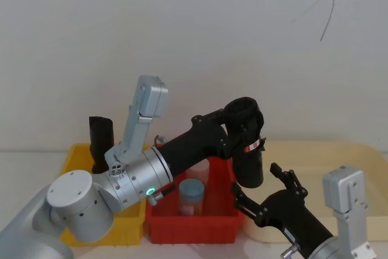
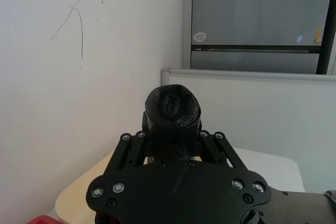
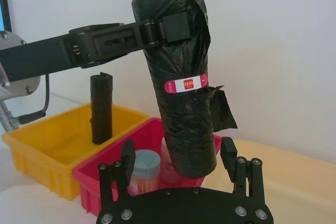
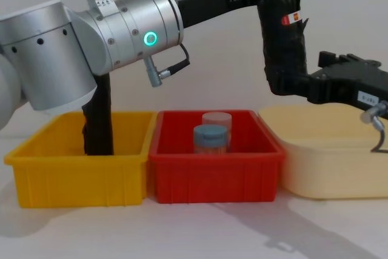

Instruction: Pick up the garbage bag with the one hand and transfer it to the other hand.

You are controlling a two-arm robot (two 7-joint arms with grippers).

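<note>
Near on the right, the right gripper (image 1: 255, 178) is spread wide, one finger on each side of the garbage bag's (image 3: 184, 119) lower end. The bag stands upright above the right end of the red bin (image 4: 215, 174), pinched near its top by the left gripper (image 3: 177, 25).

Garbage bag (image 3: 181, 114): blk plastic film, crinkled, slight sheen. Label (image 3: 186, 84): paper-like, smooth. Left arm housing (image 4: 121, 28): silver metal, satin. Yellow bin (image 4: 79, 180), red bin (image 4: 215, 177): moulded plastic, smooth, semi-gloss. Right gripper (image 3: 177, 148): matt blk.

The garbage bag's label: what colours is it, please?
The label is red and white, clearest in the right wrist view.
</note>
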